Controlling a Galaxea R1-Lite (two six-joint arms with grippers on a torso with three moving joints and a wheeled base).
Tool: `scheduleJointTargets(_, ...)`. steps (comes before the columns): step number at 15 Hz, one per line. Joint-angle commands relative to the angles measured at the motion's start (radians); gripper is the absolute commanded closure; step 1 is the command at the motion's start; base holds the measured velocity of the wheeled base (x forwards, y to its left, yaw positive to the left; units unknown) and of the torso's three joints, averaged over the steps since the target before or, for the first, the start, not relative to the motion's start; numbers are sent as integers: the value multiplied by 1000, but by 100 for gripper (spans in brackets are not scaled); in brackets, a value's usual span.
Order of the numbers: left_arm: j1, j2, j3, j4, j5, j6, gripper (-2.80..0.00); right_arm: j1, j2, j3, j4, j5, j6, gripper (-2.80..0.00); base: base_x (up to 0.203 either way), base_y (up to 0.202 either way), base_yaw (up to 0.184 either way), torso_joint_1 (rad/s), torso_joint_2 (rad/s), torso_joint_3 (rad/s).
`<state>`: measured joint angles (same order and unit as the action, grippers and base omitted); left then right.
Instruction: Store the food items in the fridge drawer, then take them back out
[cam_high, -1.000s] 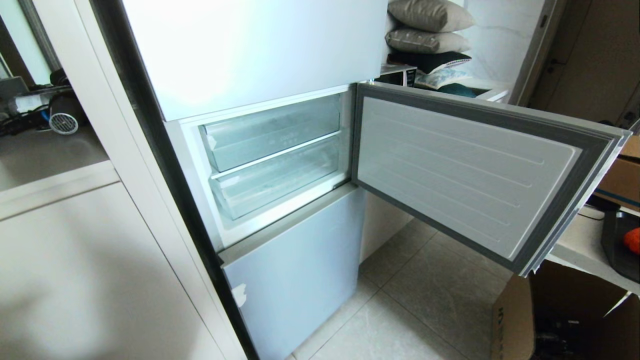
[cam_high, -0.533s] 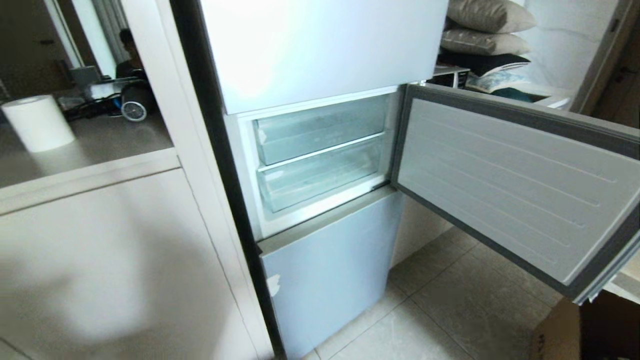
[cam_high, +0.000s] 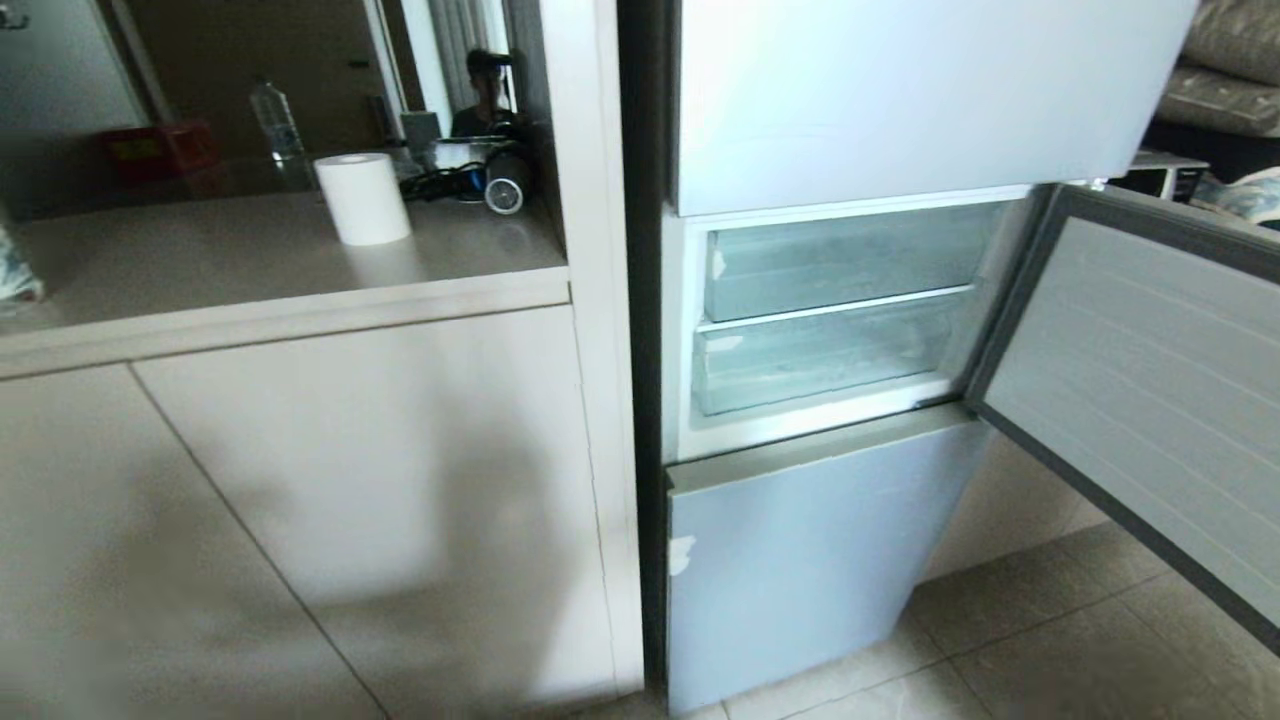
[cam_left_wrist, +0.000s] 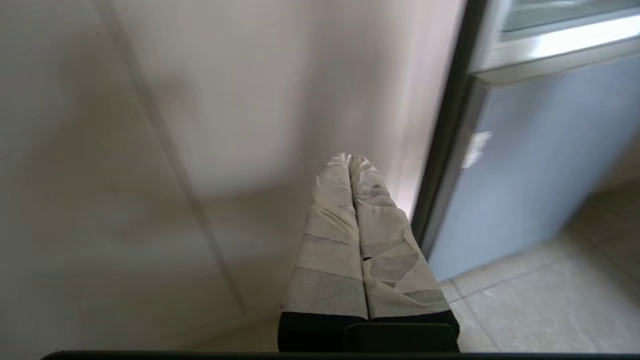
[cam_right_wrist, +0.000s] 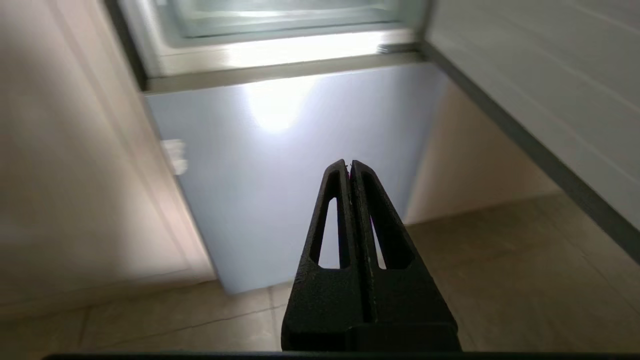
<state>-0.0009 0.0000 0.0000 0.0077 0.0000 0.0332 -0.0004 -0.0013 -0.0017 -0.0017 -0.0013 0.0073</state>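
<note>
- Since a second ago the whole head view has slid: the fridge now sits right of centre and more of the counter on the left has come into sight, so the camera has turned, not the things.
- The fridge's middle compartment door (cam_high: 1150, 400) stands swung open to the right, its ribbed inner face toward the camera.
- Inside the open compartment two clear drawers are stacked and pushed in; the fridge drawer (cam_high: 820, 355) with a white tape scrap at its left front lip is the lower one, the clear plastic bin (cam_high: 840, 262) sits just above it.
- No food items can be made out in either drawer through the frosted fronts.
- The lower fridge door (cam_high: 800, 560) is closed, with a white scrap on its left edge.
- The left gripper (cam_left_wrist: 349, 159), its fingers wrapped in pale tape, has its jaws pressed together, holding nothing, low in front of the beige cabinet (cam_high: 300, 480) beside the fridge.
- The right gripper (cam_right_wrist: 348, 163), black, is likewise closed and empty, pointing at the lower fridge door above the tiled floor (cam_right_wrist: 475, 260).
- On the counter (cam_high: 200, 260) stand a white paper roll (cam_high: 362, 198) and a water bottle (cam_high: 275, 118); a person (cam_high: 488, 90) is seen behind.
</note>
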Motion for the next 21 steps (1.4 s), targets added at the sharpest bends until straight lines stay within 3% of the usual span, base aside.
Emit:
scheduleJointTargets(1,-1,2,0,0,0,1,0,0,0,0,0,-1,0,0,-1,-8,178,-2,5,4)
scheduleJointTargets(9,-1,2,0,0,0,1,0,-1,0,0,0,-2,0,0,-1,-9,162,3,2,2)
scheduleJointTargets(15,0,2,0,0,0,1,0,-1,0,0,0,0,0,0,0,0,0,0,0,0)
scheduleJointTargets(21,-1,2,0,0,0,1,0,0,0,0,0,-2,0,0,0,0,0,-161,355,184)
